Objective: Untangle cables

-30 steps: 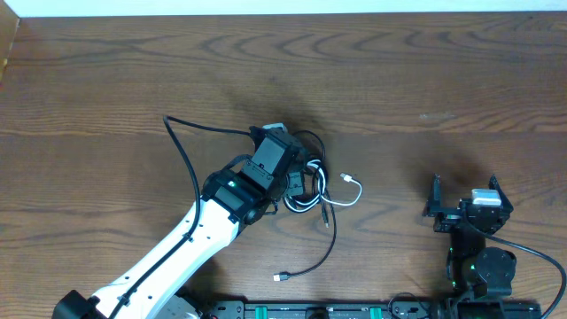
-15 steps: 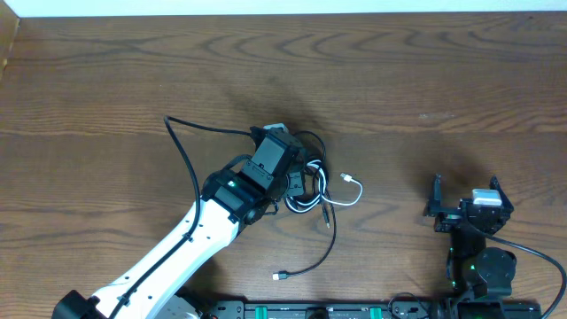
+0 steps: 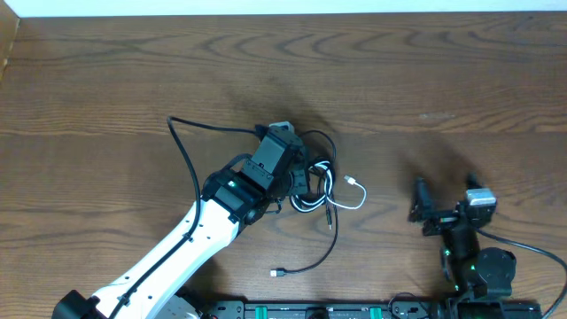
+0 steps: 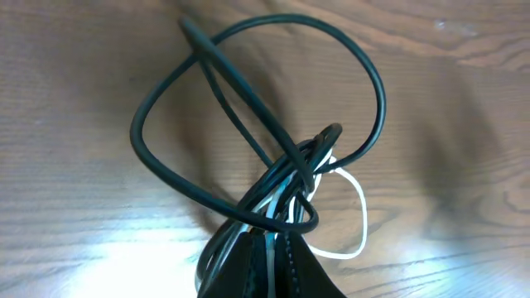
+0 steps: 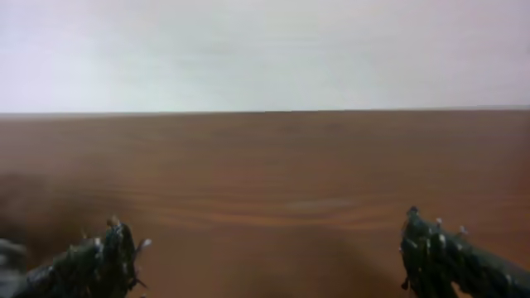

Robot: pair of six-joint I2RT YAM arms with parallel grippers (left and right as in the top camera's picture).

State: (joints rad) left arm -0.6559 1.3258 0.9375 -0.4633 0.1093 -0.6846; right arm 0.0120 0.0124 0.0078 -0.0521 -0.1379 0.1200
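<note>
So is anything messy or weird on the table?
Yes. The cables in the middle of the table are bunched into one knot, with black loops twisted around a white cable. The left hand is pinching that knot. Nothing looks spilled or broken.

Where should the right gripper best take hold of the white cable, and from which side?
Grip the white cable on its free loop near the plug, right of the tangle. Come from above on the right: there it hangs alone in the air, while the rest is wound into the tangle.
</note>
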